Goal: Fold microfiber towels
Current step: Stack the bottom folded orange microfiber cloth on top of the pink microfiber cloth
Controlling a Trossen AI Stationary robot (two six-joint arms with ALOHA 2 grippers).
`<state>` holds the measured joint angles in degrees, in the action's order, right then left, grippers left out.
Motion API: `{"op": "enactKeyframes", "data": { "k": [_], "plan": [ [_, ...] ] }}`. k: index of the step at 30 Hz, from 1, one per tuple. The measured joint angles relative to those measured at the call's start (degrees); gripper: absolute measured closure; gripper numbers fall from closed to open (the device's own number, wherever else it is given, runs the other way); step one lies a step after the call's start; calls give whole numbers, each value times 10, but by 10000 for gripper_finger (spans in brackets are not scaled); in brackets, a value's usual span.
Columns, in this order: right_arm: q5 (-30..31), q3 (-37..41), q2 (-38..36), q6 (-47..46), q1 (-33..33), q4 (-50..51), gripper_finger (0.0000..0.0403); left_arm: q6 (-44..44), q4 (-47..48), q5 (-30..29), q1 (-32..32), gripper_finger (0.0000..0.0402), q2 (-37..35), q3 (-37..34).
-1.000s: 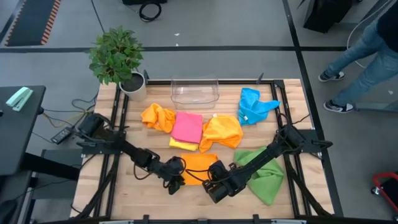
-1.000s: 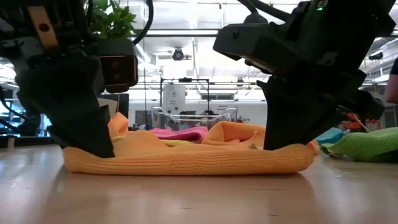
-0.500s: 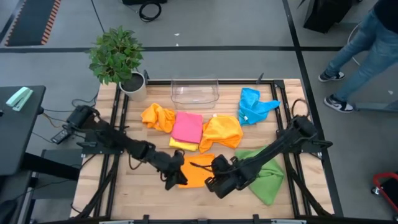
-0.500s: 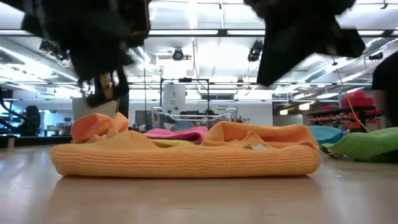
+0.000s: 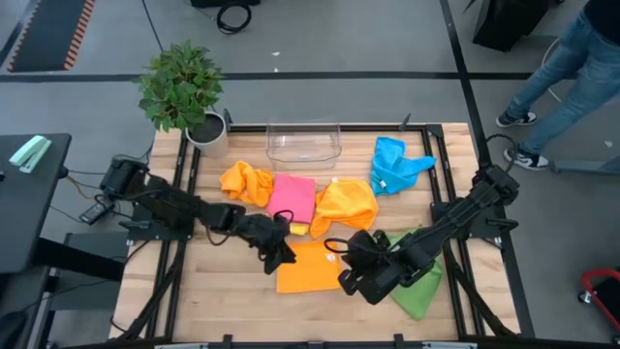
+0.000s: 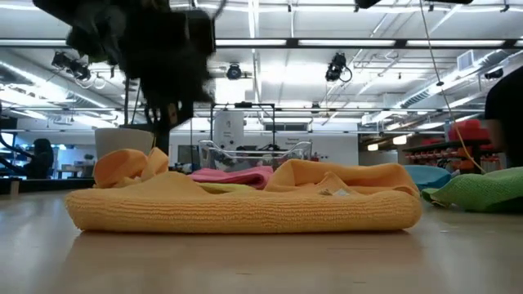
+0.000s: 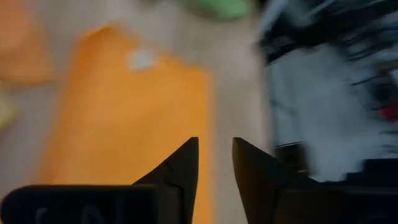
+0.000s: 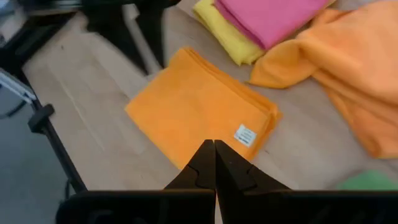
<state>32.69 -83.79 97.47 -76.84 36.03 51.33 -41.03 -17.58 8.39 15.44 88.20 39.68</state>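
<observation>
Potted plant (image 5: pixel 182 92) at table (image 5: pixel 223 291) corner; clear bin (image 5: pixel 303 143) nr far edge.

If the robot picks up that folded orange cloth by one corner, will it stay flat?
Probably not. The folded orange cloth looks soft, with rounded edges, so it would likely droop and unfold. The crumpled orange cloth nearby suggests this fabric flops. It seems light, too.

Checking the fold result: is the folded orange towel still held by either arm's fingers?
No: the folded orange towel lies flat on the table, with the right gripper shut above it and holding nothing.
</observation>
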Motion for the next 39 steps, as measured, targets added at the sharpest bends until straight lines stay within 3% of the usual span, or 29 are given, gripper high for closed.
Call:
{"op": "enactKeyframes", "data": {
  "k": [5, 13, 15, 24, 39],
  "plan": [
    [7, 0, -4, 16, 9, 71, 399, 30, 36, 10, -19, 233, 8, 33],
    [16, 0, -4, -34, -14, 157, 399, 255, 343, -8, -49, 144, 45, 190],
    [15, 0, -4, -46, -25, 158, 399, 274, 351, -10, -58, 137, 67, 205],
    [-1, 0, -3, -49, -65, 164, 399, 293, 344, -10, -79, 151, 133, 205],
    [-2, 0, -3, 64, -98, 187, 399, 263, 299, -9, -72, 182, 202, 207]
  ]
}}
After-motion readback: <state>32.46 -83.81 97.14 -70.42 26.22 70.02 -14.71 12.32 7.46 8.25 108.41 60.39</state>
